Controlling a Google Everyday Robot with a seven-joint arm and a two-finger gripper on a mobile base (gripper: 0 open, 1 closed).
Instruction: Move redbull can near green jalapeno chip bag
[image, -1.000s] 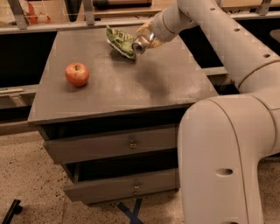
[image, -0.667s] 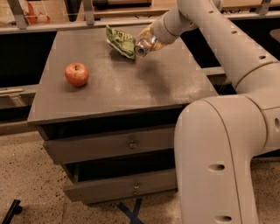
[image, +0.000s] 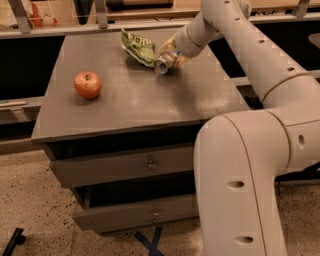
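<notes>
The redbull can (image: 164, 61) is held tilted in my gripper (image: 172, 56), its silver end pointing down-left, just above the grey tabletop (image: 135, 102). The green jalapeno chip bag (image: 138, 47) lies crumpled at the back of the table, right beside the can on its left. My gripper is shut on the can. The white arm reaches in from the upper right.
A red apple (image: 88, 84) sits on the left part of the table. Below the top are two drawers (image: 130, 165). A large white section of my arm is in front of the table's right front corner. A counter edge runs behind the table.
The can and gripper have stayed next to the chip bag with only a slight shift; the bag and apple have not moved.
</notes>
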